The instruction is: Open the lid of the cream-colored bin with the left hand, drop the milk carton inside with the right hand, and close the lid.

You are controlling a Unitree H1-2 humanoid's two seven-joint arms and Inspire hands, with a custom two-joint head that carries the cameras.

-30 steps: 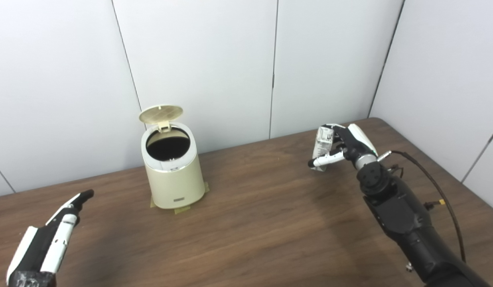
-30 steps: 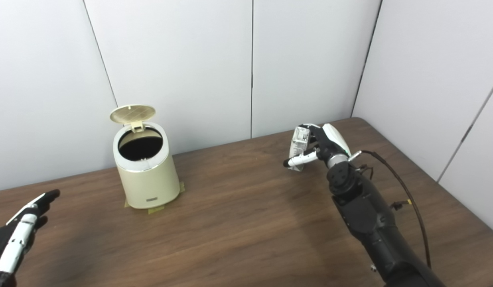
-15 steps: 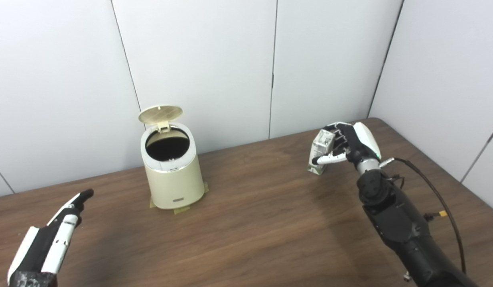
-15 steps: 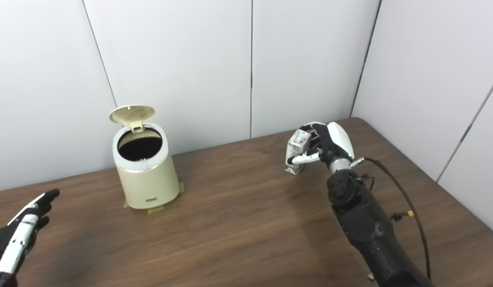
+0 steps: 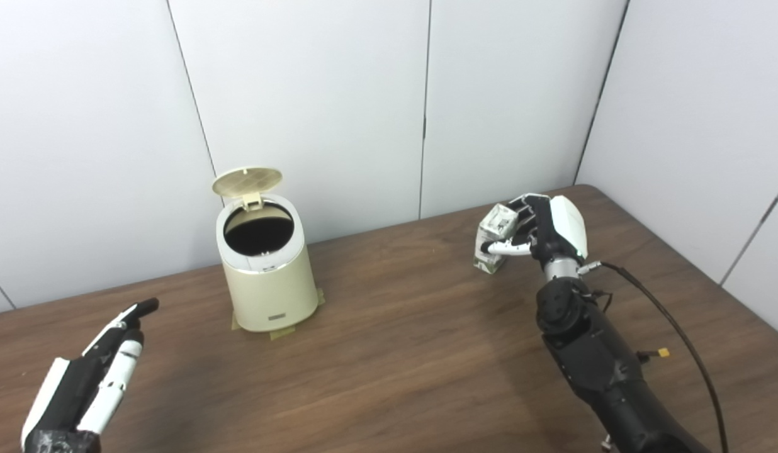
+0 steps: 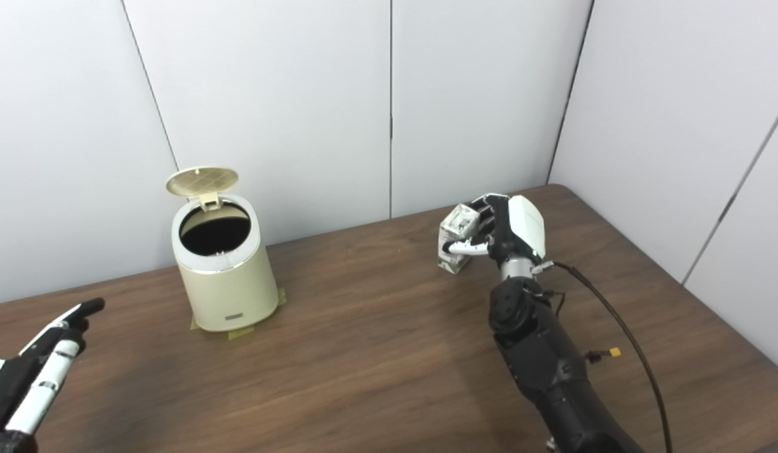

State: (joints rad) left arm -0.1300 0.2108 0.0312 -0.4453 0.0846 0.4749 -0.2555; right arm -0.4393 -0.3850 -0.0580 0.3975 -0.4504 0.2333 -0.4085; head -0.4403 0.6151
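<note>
No legible text: bin label and milk carton print too small

Left robot hand extended high with fingers straight; right robot hand raised on its arm, fingers curled closed.

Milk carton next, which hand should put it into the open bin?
The right hand. Its fingers are already closed around the milk carton, and the cream bin stands with its lid up. The left hand is open, holds nothing, and is held high at the near left.
</note>
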